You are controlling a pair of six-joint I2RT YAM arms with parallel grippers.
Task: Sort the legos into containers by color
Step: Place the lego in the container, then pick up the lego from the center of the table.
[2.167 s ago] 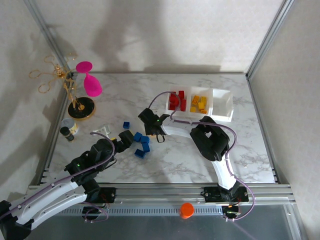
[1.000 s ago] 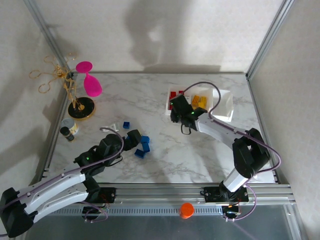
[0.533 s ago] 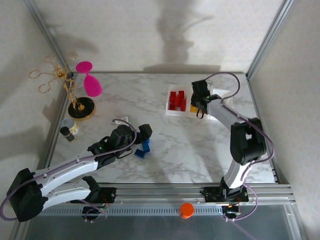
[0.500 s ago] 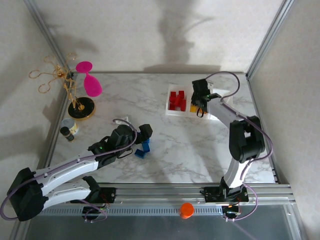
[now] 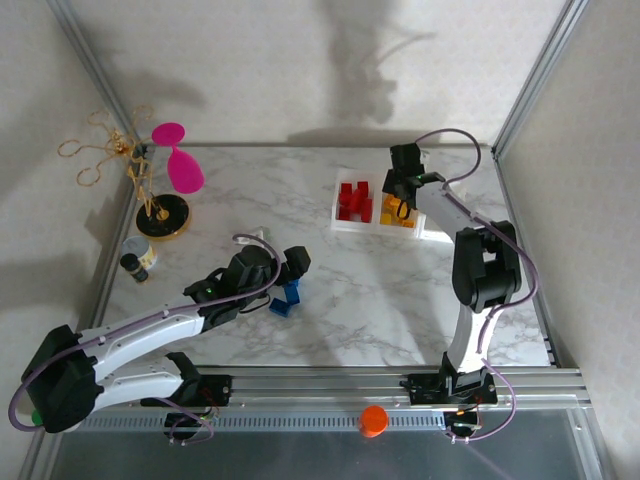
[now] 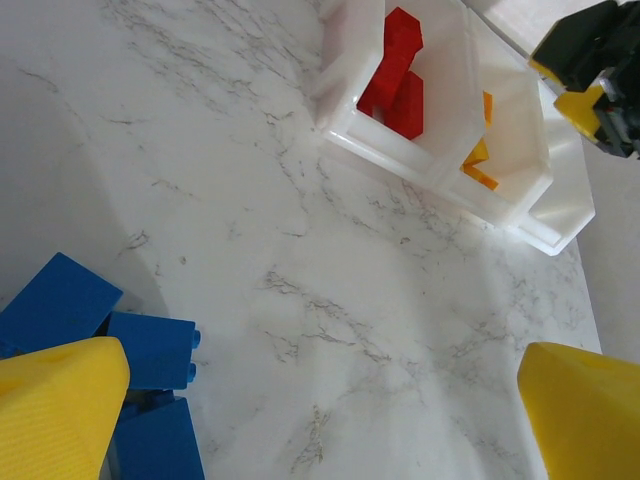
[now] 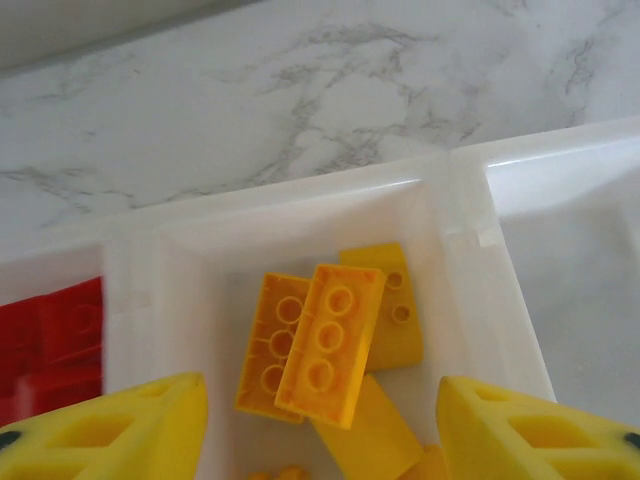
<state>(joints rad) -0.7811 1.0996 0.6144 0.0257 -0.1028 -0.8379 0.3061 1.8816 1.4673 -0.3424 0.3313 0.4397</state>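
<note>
Yellow bricks (image 7: 330,345) lie heaped in the middle bin (image 7: 432,210) of the white-rimmed tray (image 5: 348,227). We see the right gripper (image 7: 320,392) hanging just above them, its fingers spread apart with nothing between. Red bricks (image 5: 352,200) sit in the neighbouring bin (image 6: 345,125). Our left gripper (image 6: 320,360) hangs well above the marble table (image 6: 300,200), its fingers also wide apart and empty, and the blue bricks (image 6: 60,305) lie loose on the table beside its left finger.
</note>
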